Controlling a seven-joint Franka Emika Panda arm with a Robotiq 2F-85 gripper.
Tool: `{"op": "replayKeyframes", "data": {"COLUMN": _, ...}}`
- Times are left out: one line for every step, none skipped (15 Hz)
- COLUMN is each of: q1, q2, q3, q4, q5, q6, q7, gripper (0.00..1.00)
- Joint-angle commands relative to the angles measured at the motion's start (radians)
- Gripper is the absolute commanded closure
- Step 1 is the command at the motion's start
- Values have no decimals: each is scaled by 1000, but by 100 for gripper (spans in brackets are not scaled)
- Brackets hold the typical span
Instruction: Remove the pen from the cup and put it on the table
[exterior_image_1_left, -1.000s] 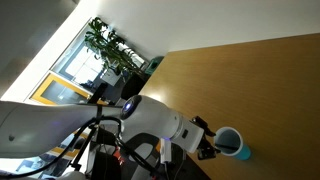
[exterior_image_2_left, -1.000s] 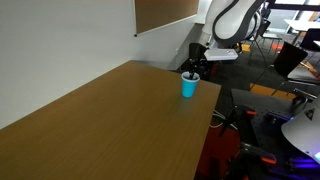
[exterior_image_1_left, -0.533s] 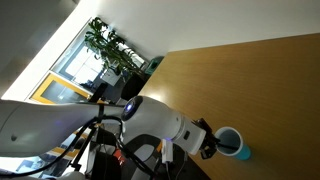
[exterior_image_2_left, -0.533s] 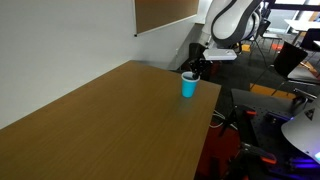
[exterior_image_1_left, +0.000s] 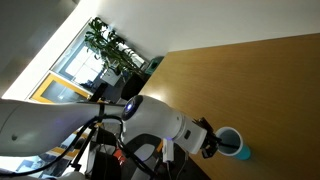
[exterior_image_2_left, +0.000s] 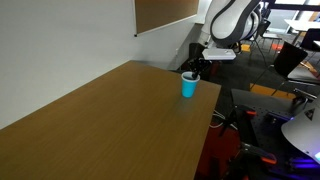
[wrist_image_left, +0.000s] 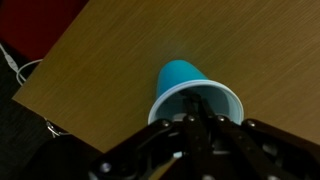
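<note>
Wooden table (exterior_image_2_left: 110, 120), tool (wrist_image_left: 203, 122) unmoved over cup (wrist_image_left: 180, 76)

Wood table (exterior_image_2_left: 100, 120) w/ blue cup (exterior_image_2_left: 189, 87) nr its edge.

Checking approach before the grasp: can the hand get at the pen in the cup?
Probably yes. In the wrist view the hand sits right at the open mouth of the cup, nothing in between, and a thin dark stick inside, likely the pen, lies close to it. Whether it grips the pen is unclear.
</note>
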Motion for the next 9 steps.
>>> {"op": "replayKeyframes", "data": {"q1": 24, "q2": 7, "q3": -16, "q4": 8, "q5": 31, "q6": 26, "q7": -13, "gripper": 97}}
{"op": "replayKeyframes", "data": {"q1": 25, "q2": -2, "q3": -16, "q4": 6, "q5": 33, "q6": 22, "q7": -16, "gripper": 99}}
{"op": "replayKeyframes", "data": {"q1": 25, "q2": -7, "q3": -18, "q4": 8, "q5": 32, "q6": 15, "q7": -14, "gripper": 98}}
{"op": "replayKeyframes", "data": {"q1": 24, "q2": -16, "q3": -20, "q4": 7, "q5": 33, "q6": 5, "q7": -13, "gripper": 98}}
{"op": "replayKeyframes", "data": {"q1": 25, "q2": -25, "q3": -25, "q4": 8, "q5": 29, "q6": -11, "q7": -10, "gripper": 98}}
{"op": "replayKeyframes", "data": {"q1": 28, "q2": -37, "q3": -37, "q4": 9, "q5": 11, "q6": -28, "q7": 5, "gripper": 98}}
{"op": "replayKeyframes", "data": {"q1": 26, "q2": -48, "q3": -40, "q4": 9, "q5": 15, "q6": -38, "q7": 1, "gripper": 98}}
{"op": "replayKeyframes", "data": {"q1": 23, "q2": -65, "q3": -45, "q4": 10, "q5": 12, "q6": -58, "q7": -3, "gripper": 98}}
{"op": "replayKeyframes", "data": {"q1": 7, "q2": -82, "q3": -39, "q4": 9, "q5": -16, "q6": -73, "q7": 18, "gripper": 98}}
